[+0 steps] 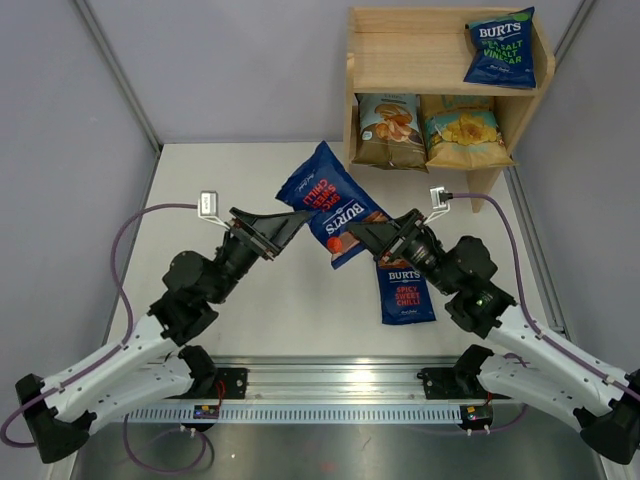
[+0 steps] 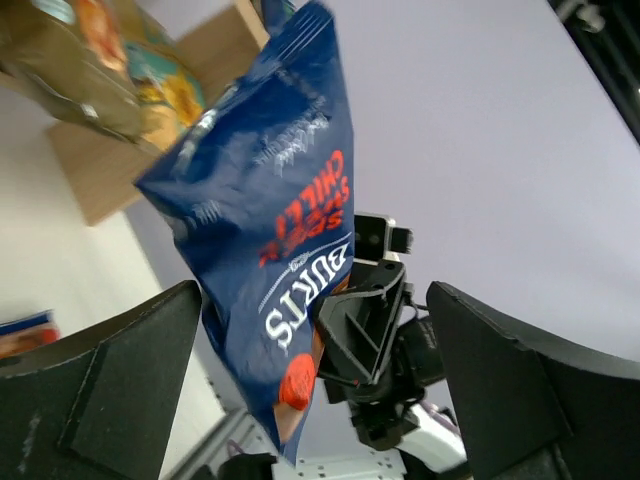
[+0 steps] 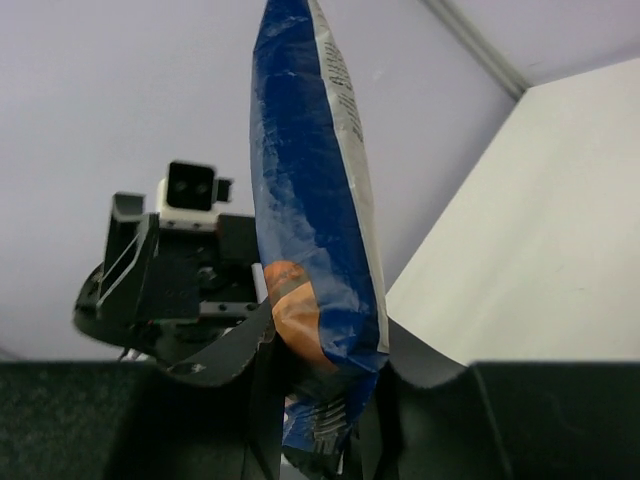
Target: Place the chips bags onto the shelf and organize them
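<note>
A bag [image 1: 330,200] hangs above the table [image 1: 240,180], before the shelf [image 1: 400,60].

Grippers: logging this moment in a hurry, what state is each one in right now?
Left gripper: open, gripping nothing.
Right gripper: closed on the lower end of the blue chips bag.

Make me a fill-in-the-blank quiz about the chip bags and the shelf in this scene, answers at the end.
1. The raised Spicy Sweet Chilli bag is pinched between the fingers of the ____ gripper.
2. The left gripper has its fingers ____, one on each side of that bag.
3. The lower tier of the shelf holds ____ larger bags.
4. The Sea Salt bag stands on the shelf's ____ tier.

Answers: right; open; two; upper.
</note>
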Robot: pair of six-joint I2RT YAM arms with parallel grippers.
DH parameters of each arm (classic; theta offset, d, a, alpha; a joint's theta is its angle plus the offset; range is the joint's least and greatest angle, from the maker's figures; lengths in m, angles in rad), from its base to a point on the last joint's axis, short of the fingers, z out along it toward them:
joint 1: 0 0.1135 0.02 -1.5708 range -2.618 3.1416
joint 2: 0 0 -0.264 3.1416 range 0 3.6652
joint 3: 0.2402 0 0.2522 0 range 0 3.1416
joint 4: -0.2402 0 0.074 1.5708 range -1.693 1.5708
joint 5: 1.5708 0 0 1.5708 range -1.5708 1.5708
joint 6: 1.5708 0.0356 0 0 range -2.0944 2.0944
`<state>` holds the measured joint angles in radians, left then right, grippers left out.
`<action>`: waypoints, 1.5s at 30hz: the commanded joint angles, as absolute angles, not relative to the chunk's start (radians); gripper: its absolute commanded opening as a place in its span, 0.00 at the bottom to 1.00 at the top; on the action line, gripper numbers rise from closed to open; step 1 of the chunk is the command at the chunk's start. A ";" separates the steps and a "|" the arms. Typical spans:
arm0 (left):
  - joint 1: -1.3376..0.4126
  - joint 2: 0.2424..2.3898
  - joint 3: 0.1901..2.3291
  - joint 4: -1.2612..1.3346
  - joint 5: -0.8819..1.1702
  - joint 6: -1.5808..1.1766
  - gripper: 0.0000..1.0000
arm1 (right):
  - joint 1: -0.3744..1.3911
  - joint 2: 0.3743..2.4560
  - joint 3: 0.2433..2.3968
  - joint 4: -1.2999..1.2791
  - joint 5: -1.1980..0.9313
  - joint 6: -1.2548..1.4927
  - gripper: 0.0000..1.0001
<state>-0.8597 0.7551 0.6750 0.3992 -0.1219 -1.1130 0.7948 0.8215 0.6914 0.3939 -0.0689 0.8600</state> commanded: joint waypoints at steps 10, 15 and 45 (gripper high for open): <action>-0.861 0.601 1.000 -0.478 -0.341 -0.680 0.99 | 0.428 0.919 1.113 0.063 0.022 1.061 0.16; -0.861 0.585 1.110 -0.726 -0.305 -0.551 0.99 | 0.305 1.095 1.325 -0.047 0.035 1.132 0.16; -0.861 0.259 0.948 -0.864 -0.285 -0.356 0.99 | 0.183 1.877 2.433 -0.635 0.225 1.060 0.36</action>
<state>-0.8597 0.2737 0.9482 -0.9146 -0.2985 -0.3874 0.1913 1.8561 2.3219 -0.5694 0.1886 1.1294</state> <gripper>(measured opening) 0.988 0.352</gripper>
